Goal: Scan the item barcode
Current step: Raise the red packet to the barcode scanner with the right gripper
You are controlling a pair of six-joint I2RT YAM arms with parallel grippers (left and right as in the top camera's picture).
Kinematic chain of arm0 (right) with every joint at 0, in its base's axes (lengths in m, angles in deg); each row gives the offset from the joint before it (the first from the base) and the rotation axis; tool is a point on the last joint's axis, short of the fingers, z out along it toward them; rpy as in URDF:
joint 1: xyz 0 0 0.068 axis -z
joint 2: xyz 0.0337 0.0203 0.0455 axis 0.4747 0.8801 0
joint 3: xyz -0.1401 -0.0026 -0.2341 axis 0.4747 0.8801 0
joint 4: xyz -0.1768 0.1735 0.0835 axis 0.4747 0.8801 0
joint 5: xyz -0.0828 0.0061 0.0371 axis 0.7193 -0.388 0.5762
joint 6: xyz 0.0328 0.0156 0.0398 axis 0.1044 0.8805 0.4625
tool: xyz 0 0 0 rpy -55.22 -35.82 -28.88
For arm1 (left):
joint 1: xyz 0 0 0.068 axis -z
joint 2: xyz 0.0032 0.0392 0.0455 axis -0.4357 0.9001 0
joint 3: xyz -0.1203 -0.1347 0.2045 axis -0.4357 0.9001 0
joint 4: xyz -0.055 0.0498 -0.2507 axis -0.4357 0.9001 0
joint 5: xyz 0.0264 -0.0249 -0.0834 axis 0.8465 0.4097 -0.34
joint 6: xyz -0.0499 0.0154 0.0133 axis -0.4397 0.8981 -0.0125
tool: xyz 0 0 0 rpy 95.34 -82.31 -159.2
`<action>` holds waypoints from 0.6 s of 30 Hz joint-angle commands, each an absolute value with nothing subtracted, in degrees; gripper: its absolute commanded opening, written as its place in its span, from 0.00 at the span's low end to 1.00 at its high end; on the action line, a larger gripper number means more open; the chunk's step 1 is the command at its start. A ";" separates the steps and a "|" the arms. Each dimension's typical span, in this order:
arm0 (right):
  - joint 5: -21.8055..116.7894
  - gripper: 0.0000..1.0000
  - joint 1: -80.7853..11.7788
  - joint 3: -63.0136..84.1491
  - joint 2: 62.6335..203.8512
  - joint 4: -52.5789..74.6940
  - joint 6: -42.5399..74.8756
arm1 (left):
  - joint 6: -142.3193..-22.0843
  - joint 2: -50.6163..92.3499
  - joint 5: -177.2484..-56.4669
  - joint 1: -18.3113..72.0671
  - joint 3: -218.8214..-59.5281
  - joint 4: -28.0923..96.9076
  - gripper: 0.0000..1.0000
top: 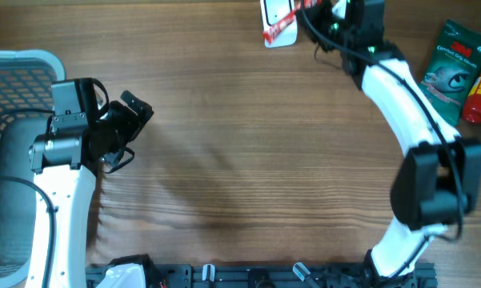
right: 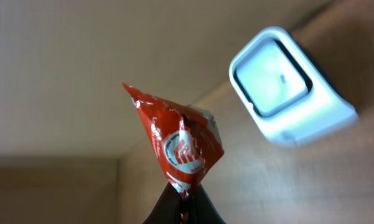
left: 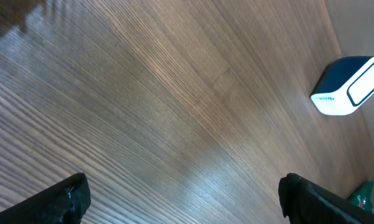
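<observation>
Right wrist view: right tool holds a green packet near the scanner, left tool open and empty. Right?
No. The packet in the right tool is red and white, not green, as the right wrist view shows. It is near the scanner, and the left tool is open and empty.

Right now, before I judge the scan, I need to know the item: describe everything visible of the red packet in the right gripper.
The red packet is a small, crinkled pouch of glossy, foil-like wrap, red with a round white logo. The shut right gripper pinches one end, and the rest sticks out free, ending in a pointed corner. It is held beside the white scanner, apart from it. No barcode shows.
</observation>
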State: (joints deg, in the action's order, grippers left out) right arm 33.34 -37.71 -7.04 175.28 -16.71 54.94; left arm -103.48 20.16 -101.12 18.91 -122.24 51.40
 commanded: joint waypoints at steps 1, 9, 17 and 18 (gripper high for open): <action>35.57 0.05 -37.46 -18.25 185.27 -16.41 55.84 | -103.37 20.27 -101.40 18.52 -122.21 51.47 1.00; 41.75 0.05 -36.55 -33.73 200.51 -14.46 61.70 | -103.39 20.27 -101.40 18.52 -122.21 51.47 1.00; 42.08 0.05 -35.41 -34.38 200.38 -12.03 58.02 | -103.37 20.27 -101.40 18.52 -122.21 51.47 1.00; 42.15 0.05 -34.82 -35.78 200.09 -8.71 55.95 | -103.39 20.27 -101.40 18.52 -122.21 51.47 1.00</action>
State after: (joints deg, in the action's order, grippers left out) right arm 41.06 -35.89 -32.41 200.24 -12.54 60.21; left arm -103.48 20.16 -101.12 18.91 -122.24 51.47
